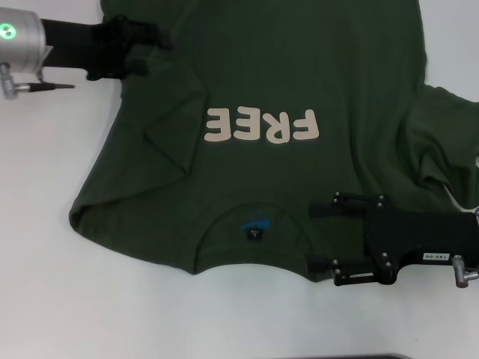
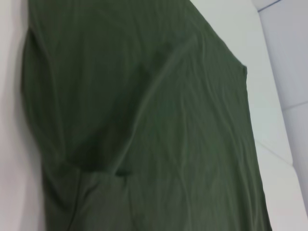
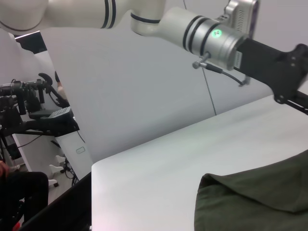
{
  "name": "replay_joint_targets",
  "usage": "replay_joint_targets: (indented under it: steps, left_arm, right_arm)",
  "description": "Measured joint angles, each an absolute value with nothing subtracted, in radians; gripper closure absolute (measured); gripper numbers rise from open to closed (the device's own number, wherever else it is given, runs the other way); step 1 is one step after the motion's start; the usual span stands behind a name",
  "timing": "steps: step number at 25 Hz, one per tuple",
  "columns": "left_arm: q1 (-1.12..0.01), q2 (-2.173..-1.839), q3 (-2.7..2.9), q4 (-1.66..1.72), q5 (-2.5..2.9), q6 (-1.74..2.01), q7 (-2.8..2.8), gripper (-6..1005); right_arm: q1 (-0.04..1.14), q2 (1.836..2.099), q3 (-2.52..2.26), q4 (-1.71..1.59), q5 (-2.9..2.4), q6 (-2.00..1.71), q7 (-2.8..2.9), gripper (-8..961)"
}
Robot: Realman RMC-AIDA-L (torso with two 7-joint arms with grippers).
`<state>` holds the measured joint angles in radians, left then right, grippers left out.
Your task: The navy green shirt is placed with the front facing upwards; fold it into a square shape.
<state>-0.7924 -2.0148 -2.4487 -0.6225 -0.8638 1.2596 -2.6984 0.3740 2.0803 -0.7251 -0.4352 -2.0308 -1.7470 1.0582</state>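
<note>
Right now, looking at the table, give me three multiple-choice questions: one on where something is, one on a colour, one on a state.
1. Where is the right gripper?
A. beside the collar
B. off the shirt

2. What colour is the FREE lettering?
A. cream
B. red

3. How does the navy green shirt lie?
A. lettering side up
B. plain back up

Key: 1 A, its fingers lie over the shoulder next to the collar. 2 A, pale letters on green. 3 A, lettering and neck tag both show.
</note>
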Motion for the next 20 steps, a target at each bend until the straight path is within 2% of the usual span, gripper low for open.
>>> replay_joint_targets:
  steps: [5,7,10,12,13,14,20]
  left_arm:
    - [-0.767,-1.983,-2.432,-0.626,-0.855,1.378,-2.688,426]
    - [-0.748,-1.987,-2.425,-0.64,-0.854,1.409,-2.683,357]
    - [-0.71,-2.015,-2.394,-0.701,-0.853,1.425,-2.682,254]
    - [-0.686,-2.036,-2.367,-0.744,-0.851,1.42,-2.682,257]
    - [-0.686,-2.036,-2.367,-0.744,-0.851,1.42,-2.682,259]
    - [-0.672,-2.053,-2.339,-0.762,-0.851,1.398,-2.685,261]
    - [-0.672,-2.072,-2.284,-0.754,-0.834,1.335,-2.705,264]
  right_arm:
    - [0.376,2.077,-0.723,-0.436,-2.029,-1.747,1.058,78]
    - [0.379,2.076,-0.722,-0.436,-2.029,-1.745,1.058,78]
    - [0.38,2.075,-0.722,-0.436,-2.029,-1.743,1.058,78]
    - [0.379,2.075,-0.722,-0.436,-2.029,-1.742,1.058,78]
    - [0.379,2.074,-0.722,-0.436,-2.029,-1.741,1.058,78]
    - [0.377,2.074,-0.722,-0.436,-2.029,-1.741,1.058,78]
    - [0.376,2.074,-0.721,-0.436,-2.03,-1.735,1.058,78]
